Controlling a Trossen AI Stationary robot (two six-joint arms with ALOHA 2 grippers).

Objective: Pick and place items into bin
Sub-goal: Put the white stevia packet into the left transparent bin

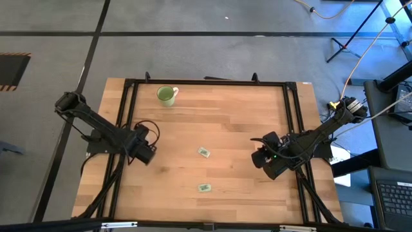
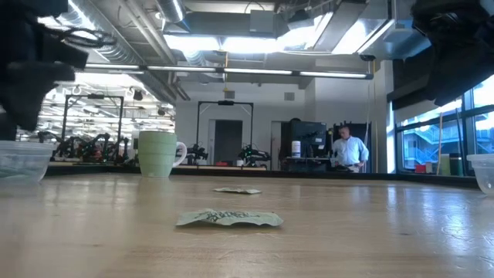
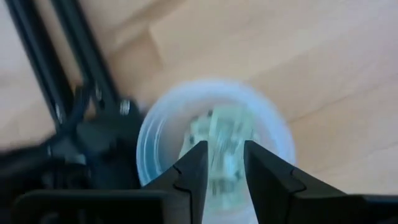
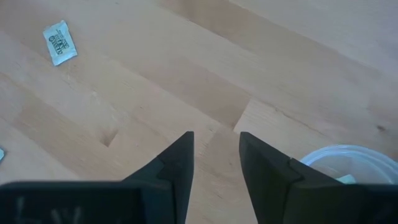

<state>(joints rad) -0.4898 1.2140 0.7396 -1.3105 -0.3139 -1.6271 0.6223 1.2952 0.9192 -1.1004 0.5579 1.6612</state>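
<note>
Two light green and white packets lie flat on the wooden table, one [image 1: 204, 152] near the middle and one [image 1: 204, 187] closer to the near edge; both packets [image 2: 228, 218] [image 2: 238, 191] also show in the low view. My left gripper [image 3: 225, 146] hovers open over a clear round bin [image 3: 155, 124] at the table's left, where several packets [image 3: 230, 124] lie. My right gripper [image 4: 216, 135] is open above bare wood on the table's right side. A packet [image 4: 60, 42] lies ahead of it, and a second clear bin [image 4: 342, 162] sits beside it.
A light green mug [image 1: 167, 95] stands near the table's far edge, left of centre. A black frame [image 1: 206, 82] runs along the table's sides. A person [image 2: 351, 150] stands far back in the room. The two packets lie between the two arms.
</note>
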